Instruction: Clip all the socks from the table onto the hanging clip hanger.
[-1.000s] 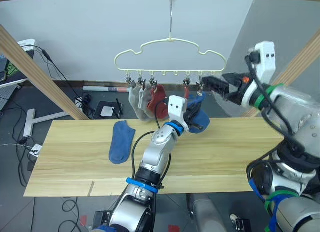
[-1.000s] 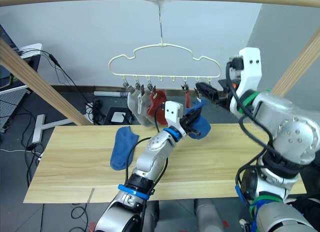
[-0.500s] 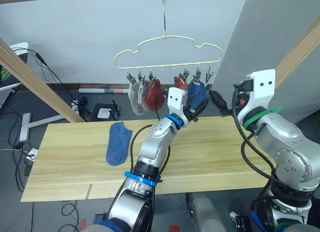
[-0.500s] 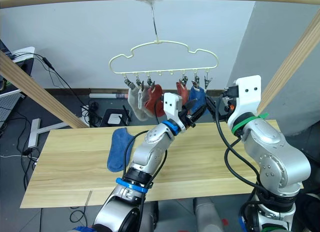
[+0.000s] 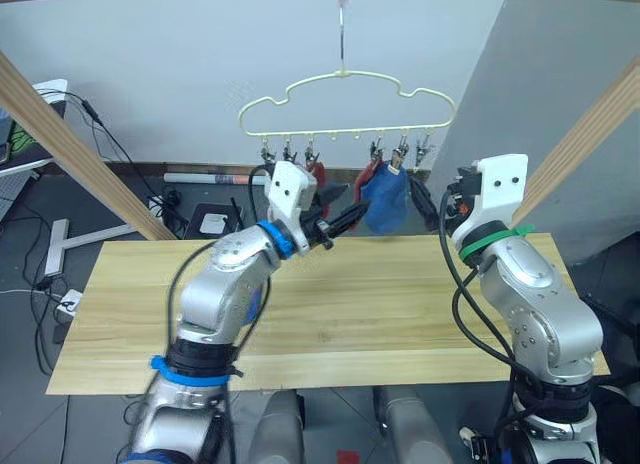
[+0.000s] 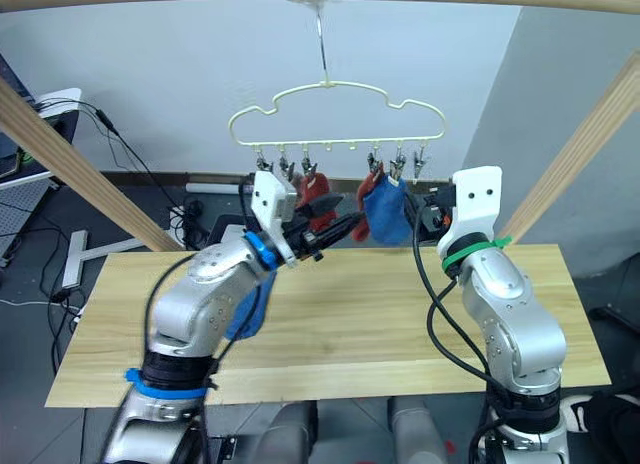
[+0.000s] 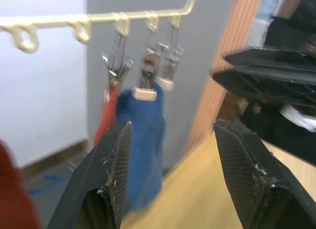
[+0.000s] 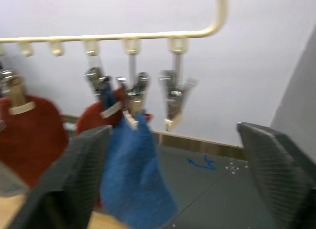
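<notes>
A blue sock point(image 5: 385, 204) and red socks point(image 8: 29, 125) are seen on the pale yellow clip hanger point(image 5: 345, 79) (its clips are silver). The table point(image 5: 400, 304) is light yellow wood with grain lines.

No legible text or markings

a blue sock point(image 5: 384, 203) hangs clipped on the pale yellow clip hanger point(image 5: 346, 103) beside red socks point(image 8: 29, 126).
</notes>
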Robot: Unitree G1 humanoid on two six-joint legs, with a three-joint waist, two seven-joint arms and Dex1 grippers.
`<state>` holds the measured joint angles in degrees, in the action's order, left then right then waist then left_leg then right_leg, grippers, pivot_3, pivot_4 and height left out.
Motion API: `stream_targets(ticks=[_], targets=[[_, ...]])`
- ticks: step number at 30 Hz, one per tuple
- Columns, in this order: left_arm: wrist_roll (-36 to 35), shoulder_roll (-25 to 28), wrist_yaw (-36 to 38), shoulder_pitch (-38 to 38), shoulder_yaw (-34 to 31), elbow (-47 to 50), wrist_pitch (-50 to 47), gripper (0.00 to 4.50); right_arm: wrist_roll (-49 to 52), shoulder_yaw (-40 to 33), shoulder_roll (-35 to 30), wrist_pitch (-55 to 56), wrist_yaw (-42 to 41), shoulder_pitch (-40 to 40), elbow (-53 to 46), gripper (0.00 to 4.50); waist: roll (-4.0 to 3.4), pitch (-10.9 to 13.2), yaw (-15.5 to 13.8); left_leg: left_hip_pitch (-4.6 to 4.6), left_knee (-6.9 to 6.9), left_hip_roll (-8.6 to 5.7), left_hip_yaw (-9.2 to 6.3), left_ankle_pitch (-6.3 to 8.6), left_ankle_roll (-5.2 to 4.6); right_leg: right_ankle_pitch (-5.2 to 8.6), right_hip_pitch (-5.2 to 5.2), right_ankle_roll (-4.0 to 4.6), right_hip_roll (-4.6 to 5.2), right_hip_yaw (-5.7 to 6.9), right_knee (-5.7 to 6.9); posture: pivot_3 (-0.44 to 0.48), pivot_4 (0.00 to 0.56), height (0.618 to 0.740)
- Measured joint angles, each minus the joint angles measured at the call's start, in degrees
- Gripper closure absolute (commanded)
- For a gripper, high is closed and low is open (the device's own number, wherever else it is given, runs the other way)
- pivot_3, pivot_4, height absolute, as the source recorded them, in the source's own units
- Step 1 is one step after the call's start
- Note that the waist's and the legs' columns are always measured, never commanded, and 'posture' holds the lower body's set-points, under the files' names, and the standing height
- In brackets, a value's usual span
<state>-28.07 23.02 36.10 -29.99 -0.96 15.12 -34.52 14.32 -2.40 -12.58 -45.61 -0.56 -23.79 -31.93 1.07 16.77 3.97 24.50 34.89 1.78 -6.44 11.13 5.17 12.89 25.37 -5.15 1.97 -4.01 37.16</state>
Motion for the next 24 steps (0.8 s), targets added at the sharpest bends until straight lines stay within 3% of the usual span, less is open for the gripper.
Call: stream_targets(ticks=[2, 5, 9, 24], targets=[[-2.8, 1.5, -0.7, -1.4, -4.0, 1.4, -3.2, 1.73, -1.4, 0.5, 0.2, 1.0, 0.5, 0.0, 1.2, 0.94, 0.0, 0.0, -0.2, -0.01, 0.01, 0.0, -0.02, 0.0, 0.0, 0.01, -0.03, 0.01, 0.0, 0.02, -0.01, 0.029, 0.273, 0.74], [-5.3, 2.1, -0.9, -1.5, -4.7, 3.2, -5.7, 1.73, -2.4, 1.2, 1.5, 2.4, 0.8, -0.4, 2.3, 0.94, 0.01, 0.0, -0.6, 0.01, 0.04, -0.04, 0.02, 0.0, 0.0, -0.01, -0.09, -0.02, 0.04, -0.01, -0.1, 0.035, 0.277, 0.74], [-5.8, 2.4, -0.7, -1.4, -4.4, 4.1, -6.5, 1.73, -4.0, 1.2, 2.6, 3.1, 1.9, -2.0, 4.4, 1.88, 0.01, 0.0, -1.1, 0.02, 0.04, -0.04, 0.01, 0.0, 0.0, -0.1, -0.07, 0.14, 0.04, 0.01, -0.09, 0.04, 0.283, 0.74], [-5.8, 2.4, -1.7, -1.9, -3.9, 5.3, -6.3, 1.73, -6.4, 1.2, 3.7, 5.5, 1.7, -5.2, 9.4, 1.88, 0.01, 0.0, -1.3, 0.02, 0.03, -0.04, 0.0, 0.0, 0.0, -0.09, -0.06, 0.14, 0.04, 0.01, -0.08, 0.062, 0.296, 0.74]])
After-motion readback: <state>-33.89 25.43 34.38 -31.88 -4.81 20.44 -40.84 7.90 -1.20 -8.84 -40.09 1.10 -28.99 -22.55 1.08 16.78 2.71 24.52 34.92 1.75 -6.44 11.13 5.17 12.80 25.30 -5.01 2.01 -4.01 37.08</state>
